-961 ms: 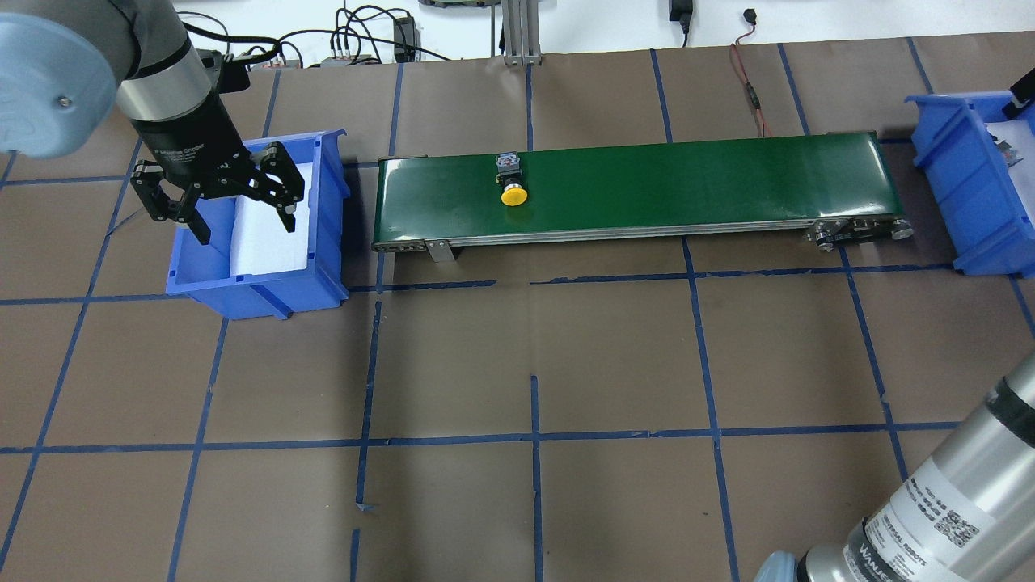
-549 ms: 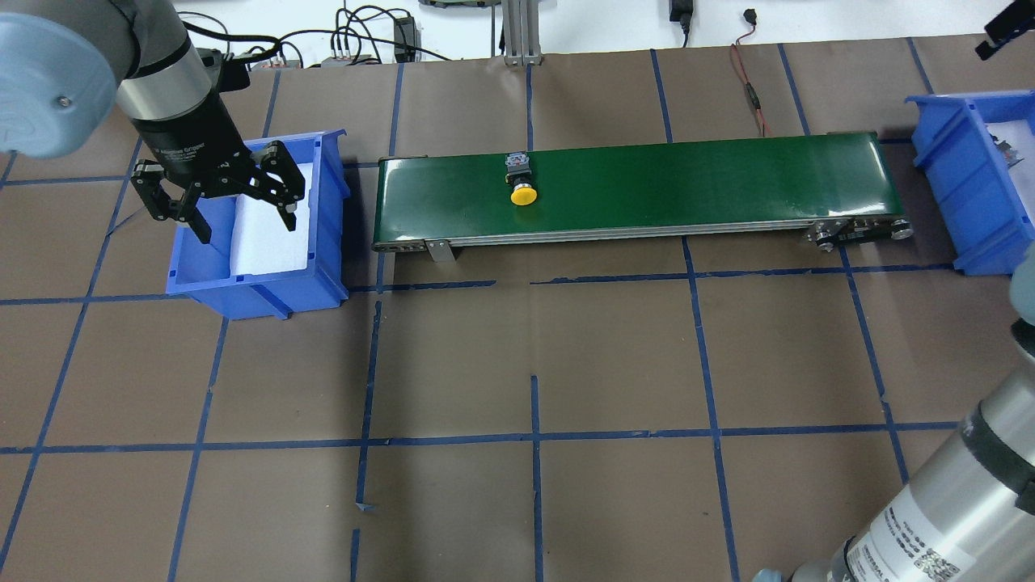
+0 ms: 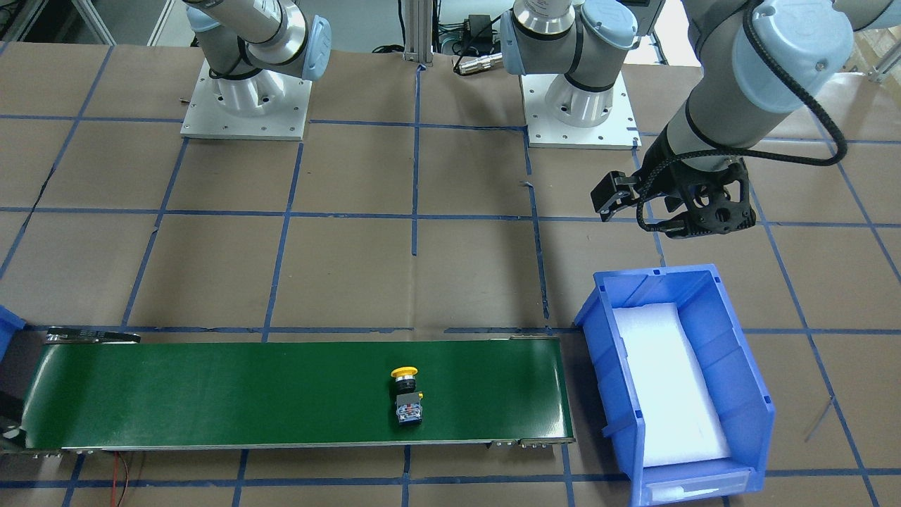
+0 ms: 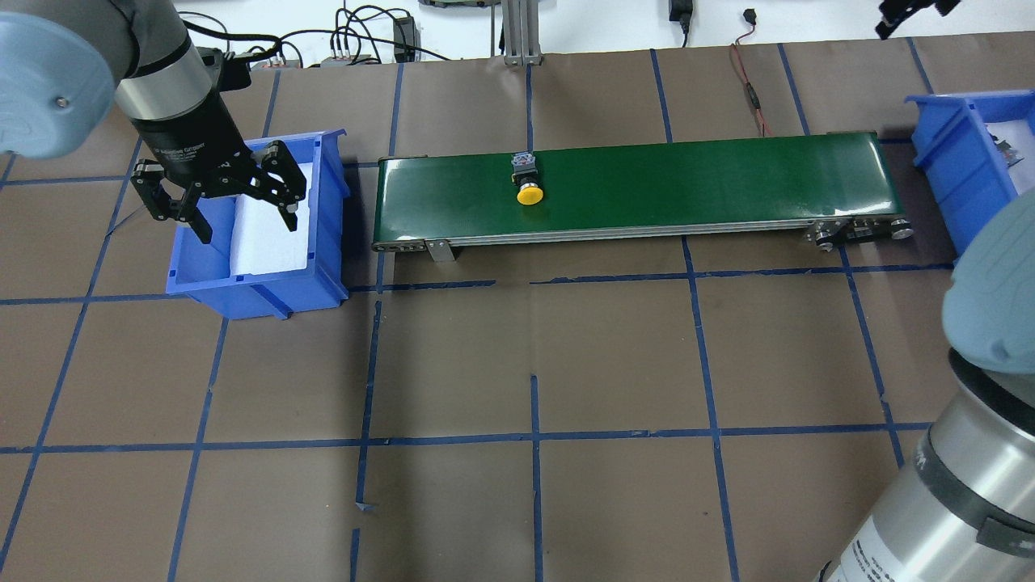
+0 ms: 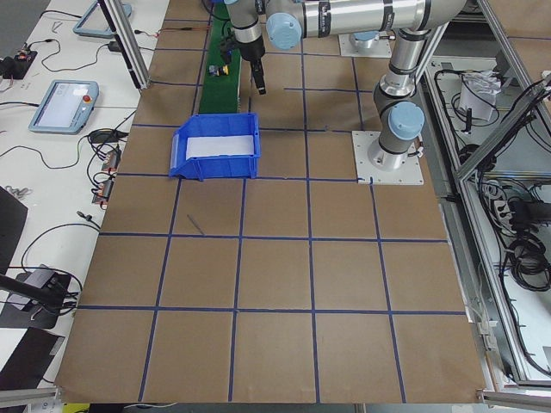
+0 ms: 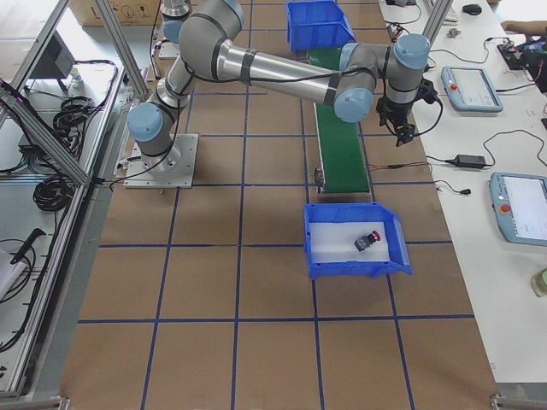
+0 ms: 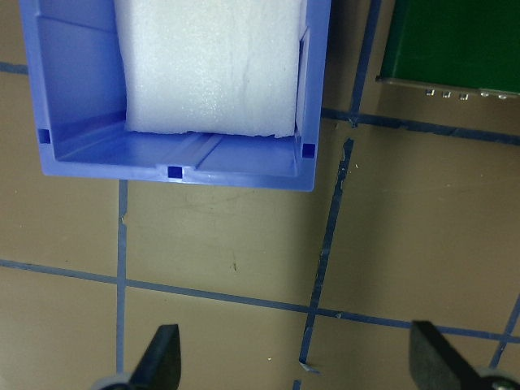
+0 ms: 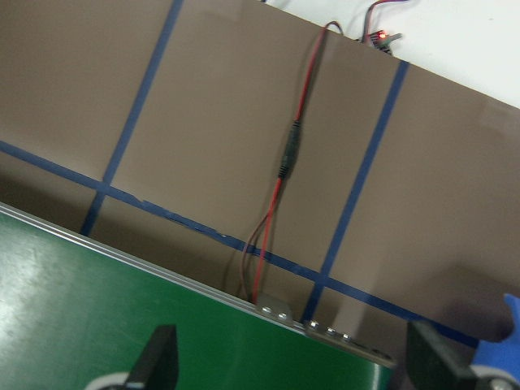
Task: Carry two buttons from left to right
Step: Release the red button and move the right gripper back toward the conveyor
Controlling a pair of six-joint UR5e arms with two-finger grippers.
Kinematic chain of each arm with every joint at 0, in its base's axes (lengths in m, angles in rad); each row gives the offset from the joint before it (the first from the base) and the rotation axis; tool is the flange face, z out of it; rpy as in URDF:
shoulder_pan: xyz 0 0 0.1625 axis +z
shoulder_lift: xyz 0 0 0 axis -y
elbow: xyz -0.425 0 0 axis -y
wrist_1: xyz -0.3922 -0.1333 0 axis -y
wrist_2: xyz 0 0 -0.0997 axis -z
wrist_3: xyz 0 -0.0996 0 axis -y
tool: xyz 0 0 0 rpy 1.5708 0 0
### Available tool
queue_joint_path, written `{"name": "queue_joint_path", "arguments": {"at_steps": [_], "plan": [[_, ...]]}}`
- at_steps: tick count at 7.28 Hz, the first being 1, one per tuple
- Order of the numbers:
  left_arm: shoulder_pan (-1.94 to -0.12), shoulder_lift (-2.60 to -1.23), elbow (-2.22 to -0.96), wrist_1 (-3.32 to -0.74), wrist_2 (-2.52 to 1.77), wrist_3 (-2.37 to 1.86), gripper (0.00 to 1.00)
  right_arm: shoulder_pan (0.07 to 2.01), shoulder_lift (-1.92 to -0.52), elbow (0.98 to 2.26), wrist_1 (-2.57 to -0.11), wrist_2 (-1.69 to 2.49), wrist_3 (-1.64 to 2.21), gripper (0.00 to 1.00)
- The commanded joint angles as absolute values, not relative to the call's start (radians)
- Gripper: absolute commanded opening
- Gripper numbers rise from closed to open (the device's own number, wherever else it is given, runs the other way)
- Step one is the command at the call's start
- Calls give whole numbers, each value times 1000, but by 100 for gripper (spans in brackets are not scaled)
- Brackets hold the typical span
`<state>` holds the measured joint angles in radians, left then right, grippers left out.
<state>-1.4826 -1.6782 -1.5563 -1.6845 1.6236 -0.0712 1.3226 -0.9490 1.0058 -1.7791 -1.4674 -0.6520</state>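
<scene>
The right arm's silver body (image 4: 962, 485) fills the near right corner of the overhead view. In front of it is the brown papered counter (image 4: 614, 356) with a blue tape grid. The left gripper (image 4: 246, 229) hangs above the robot-side end of the left bin (image 4: 259, 287), jaws released, spread wide, nothing between them. Its wrist view shows bare counter below and the bin's white foam pad (image 7: 211, 65) just ahead. A green belt (image 4: 687, 178) runs between the two bins. The yellow button (image 4: 529, 192) lies on its side on the belt, left of the belt's middle, cap toward the robot. The red button (image 6: 367, 242) lies on the foam in the right bin (image 6: 355, 266). Farthest, the right gripper (image 4: 910, 12) hangs past the belt's far edge near its right end, jaws released, wide apart, empty. A red wire (image 8: 280, 162) lies on the counter under it.
</scene>
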Motion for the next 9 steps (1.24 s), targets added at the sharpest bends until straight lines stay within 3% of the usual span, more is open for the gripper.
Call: {"name": "queue_joint_path", "arguments": {"at_steps": [1, 7, 9], "plan": [[-1470, -1681, -1551, -1785, 1618, -77, 100, 1457, -942, 1052, -1824, -1470, -518, 100], [-1463, -1658, -1502, -1778, 1500, -150, 100, 1632, -965, 1284, -2022, -1477, -73, 100], [-1462, -1675, -1476, -1699, 1730, -131, 100, 1663, -974, 1308, -2007, -1480, -20, 100]]}}
